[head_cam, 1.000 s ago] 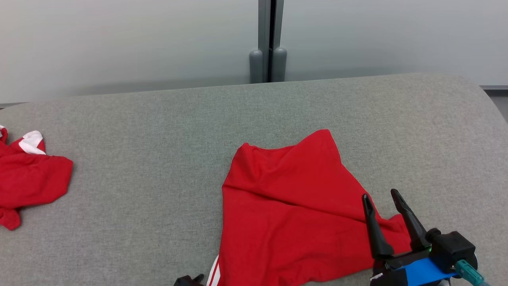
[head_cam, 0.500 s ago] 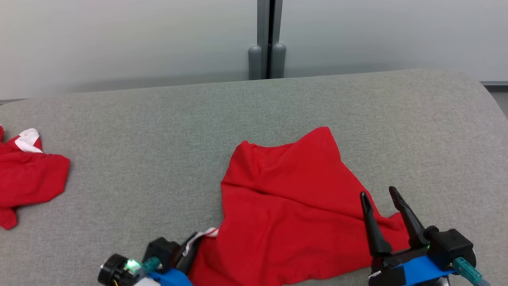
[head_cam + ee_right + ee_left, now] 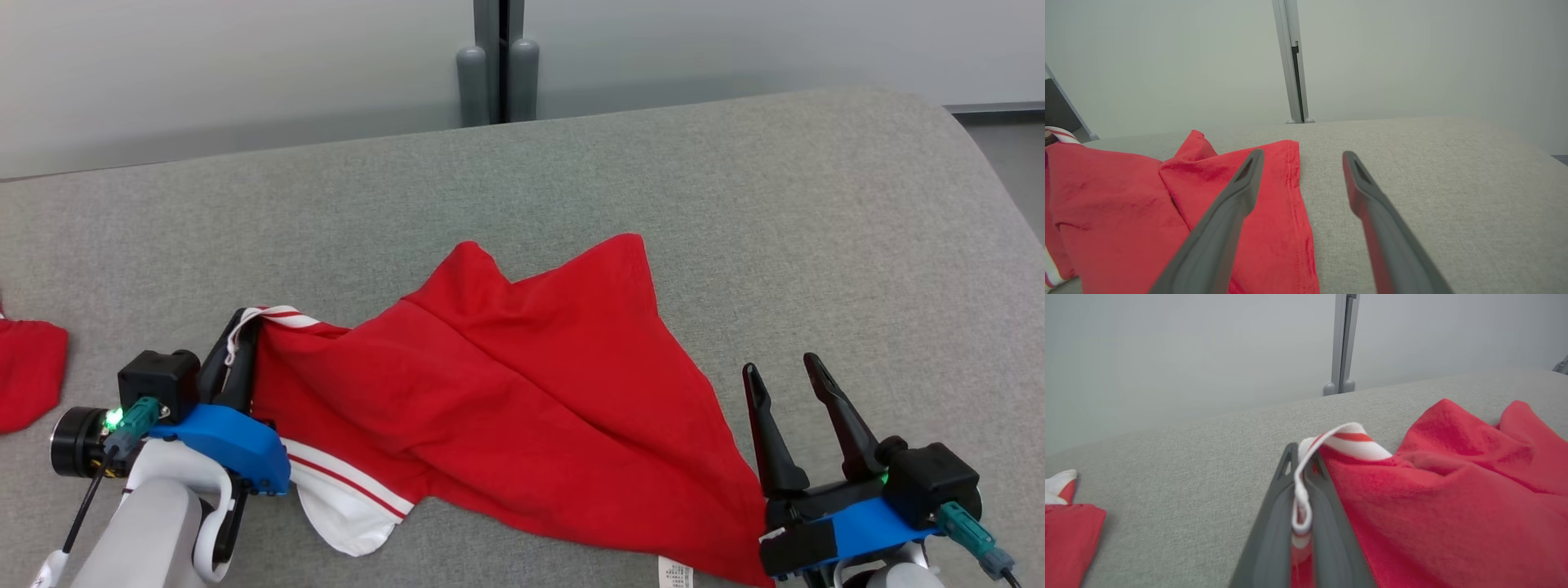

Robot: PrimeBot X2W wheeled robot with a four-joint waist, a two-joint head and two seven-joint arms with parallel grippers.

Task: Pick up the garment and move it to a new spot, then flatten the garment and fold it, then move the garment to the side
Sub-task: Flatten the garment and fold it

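Nearest me, my left gripper (image 3: 242, 324) is clenched on the white-striped hem (image 3: 277, 315) of the red garment (image 3: 506, 384), holding that edge raised off the grey padded surface (image 3: 735, 204). At lower right, my right gripper (image 3: 780, 367) has its fingers spread, released, gripping nothing, just beside the garment's right edge. The garment lies creased across the middle of the surface. At the far left lies a second red cloth (image 3: 28, 380). Behind the surface, a grey post (image 3: 490, 73) stands against a pale wall (image 3: 204, 65).
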